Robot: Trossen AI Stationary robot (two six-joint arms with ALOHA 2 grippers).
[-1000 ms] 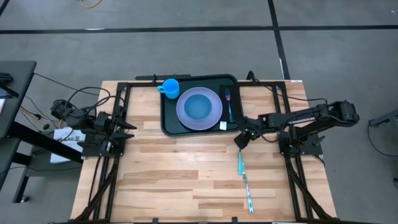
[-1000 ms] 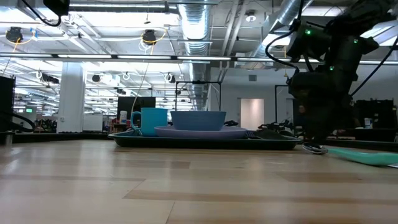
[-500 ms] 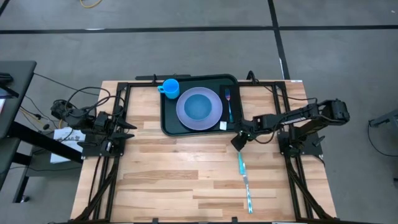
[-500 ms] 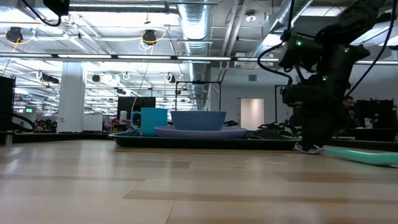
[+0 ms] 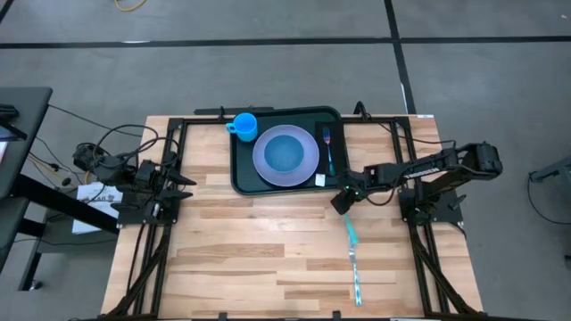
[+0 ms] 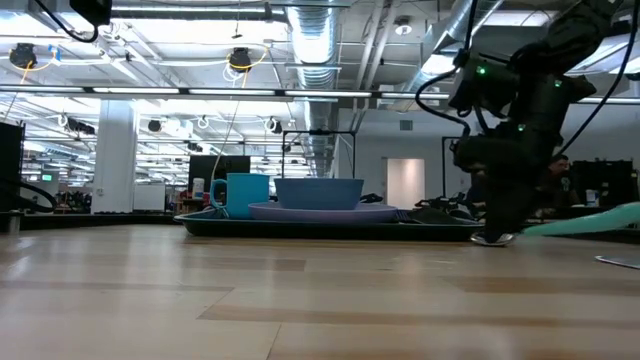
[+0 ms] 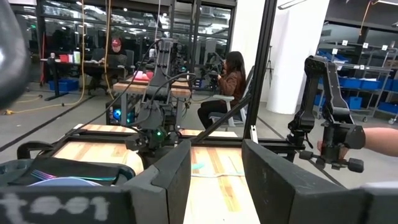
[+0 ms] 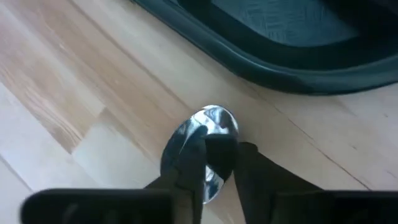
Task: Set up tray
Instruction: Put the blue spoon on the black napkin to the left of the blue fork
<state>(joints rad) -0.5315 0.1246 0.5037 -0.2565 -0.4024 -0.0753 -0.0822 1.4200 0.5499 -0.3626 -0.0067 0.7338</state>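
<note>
The dark green-black tray (image 5: 239,175) lies at the table's far middle and carries a lavender plate (image 5: 285,153), a blue cup (image 5: 244,125) and a blue-handled fork (image 5: 328,150). My right gripper (image 5: 342,203) is down at the table just off the tray's near right corner (image 8: 280,59), shut on a teal-handled spoon (image 5: 351,232). My left gripper (image 5: 185,183) waits open at the table's left edge, touching nothing. My right gripper pinches the spoon at its shiny bowl end (image 8: 208,119) between the two fingers (image 8: 189,165), coming from above and slanting in from the table's right. The bowl end stays down at the wood. The teal handle (image 6: 590,222) tilts up, its free end lifted clear.
A second utensil lies on the wood toward the near edge, metal part (image 5: 355,264) and blue handle (image 5: 359,291). Black frame rails run along both table sides. Bare wood spreads left of the spoon and in front of the tray (image 6: 330,228).
The spoon's teal handle, flat on the table a second ago, has risen at its free end and swung slightly toward the right edge. Its bowl end has stayed by my right gripper, which shifted a little toward the tray corner.
</note>
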